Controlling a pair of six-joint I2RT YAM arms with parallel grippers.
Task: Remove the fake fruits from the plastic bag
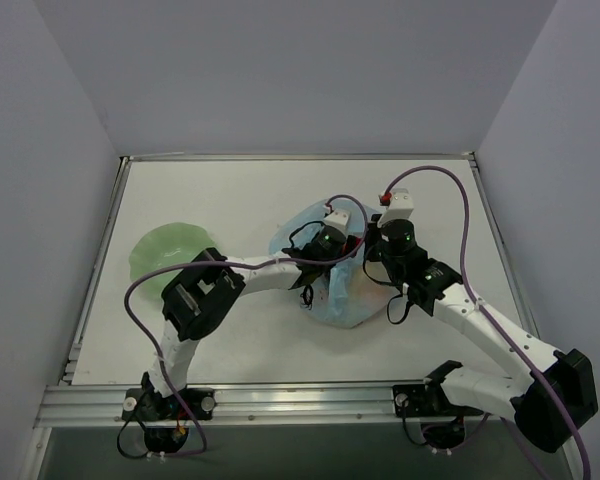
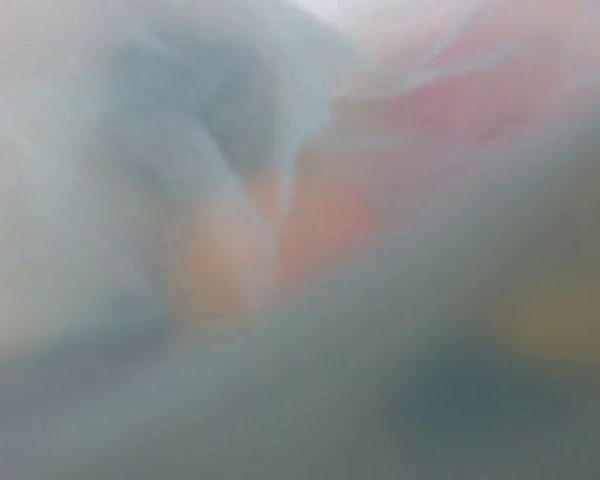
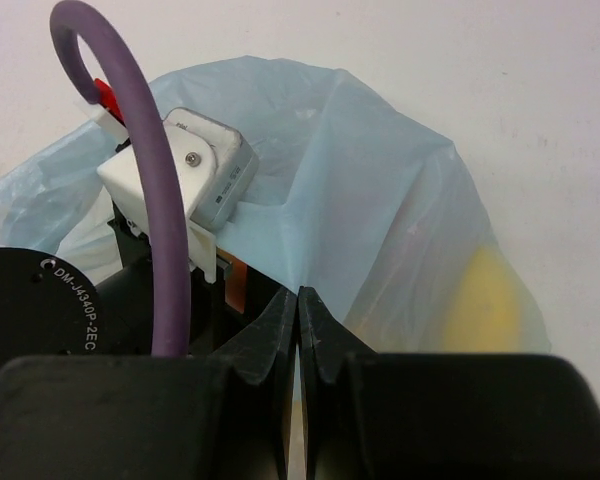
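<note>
Black fingers of my right gripper are pressed tight together, pinching a fold of the crinkly translucent light-blue plastic bag. My left gripper is sunk inside it; I cannot tell its width. One yellow plastic fruit shows through the film.

Top cam's high behind the arm bases, looking down over the whole table. Right wrist cam's right up on the plastic bag, angled down. Left wrist cam's so close it's pure blur. Top and right share the bag
</note>
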